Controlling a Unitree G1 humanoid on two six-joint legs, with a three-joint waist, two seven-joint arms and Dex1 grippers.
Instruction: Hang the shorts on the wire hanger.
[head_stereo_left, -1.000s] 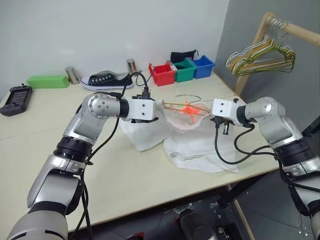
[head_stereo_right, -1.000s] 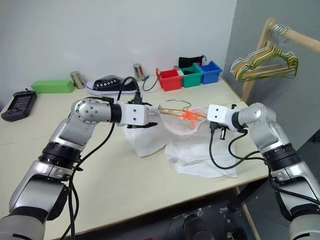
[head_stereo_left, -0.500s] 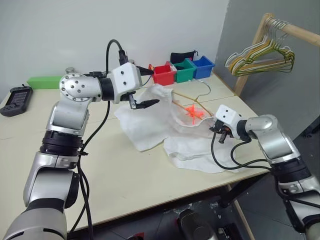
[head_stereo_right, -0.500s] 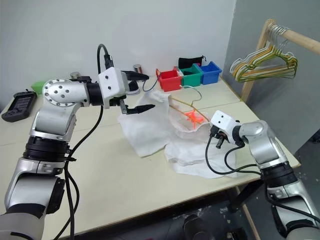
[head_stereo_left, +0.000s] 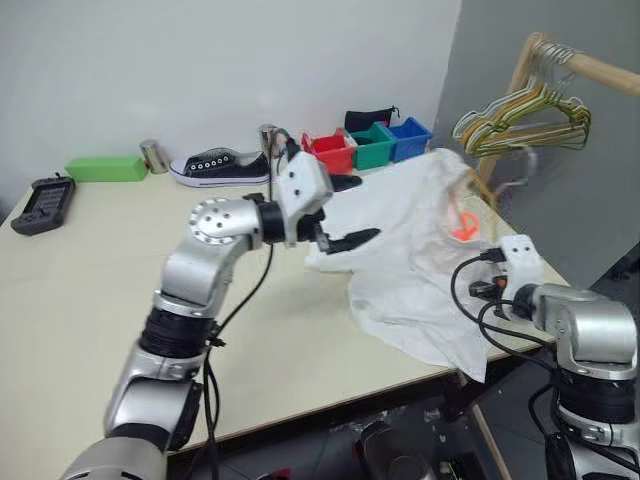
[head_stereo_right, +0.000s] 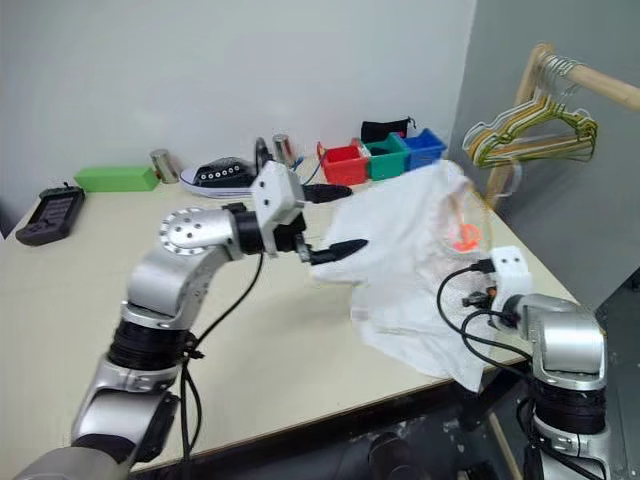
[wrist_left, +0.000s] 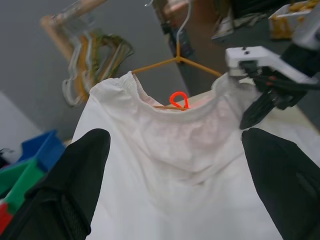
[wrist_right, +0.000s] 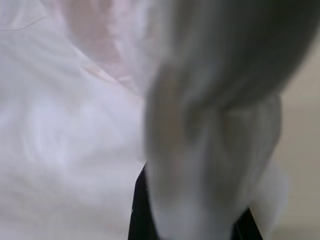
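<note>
The white shorts (head_stereo_left: 410, 260) are lifted off the table (head_stereo_left: 90, 300) at its right end, and their lower part trails down to the tabletop. The thin tan wire hanger (wrist_left: 155, 65) runs through the gathered waistband, its hook above the orange-red mark (wrist_left: 177, 98). My right gripper (head_stereo_left: 487, 290) is shut on one end of the waistband, and fabric drapes over its fingers in the right wrist view. Beside the shorts, my left gripper (head_stereo_left: 368, 208) hovers open and holds nothing, its black fingers (wrist_left: 75, 185) spread wide toward the cloth.
A bunch of green, yellow and beige hangers (head_stereo_left: 525, 115) hangs on a wooden rail at the right. Red (head_stereo_left: 330, 150), green (head_stereo_left: 372, 143) and blue (head_stereo_left: 408, 133) bins, a black sneaker (head_stereo_left: 215, 165), a green box (head_stereo_left: 100, 167) and a black device (head_stereo_left: 45, 203) line the table's far side.
The shorts have risen off the table on the hanger. My left gripper let go, opened and swung right toward them. My right arm dropped back to the table's right edge.
</note>
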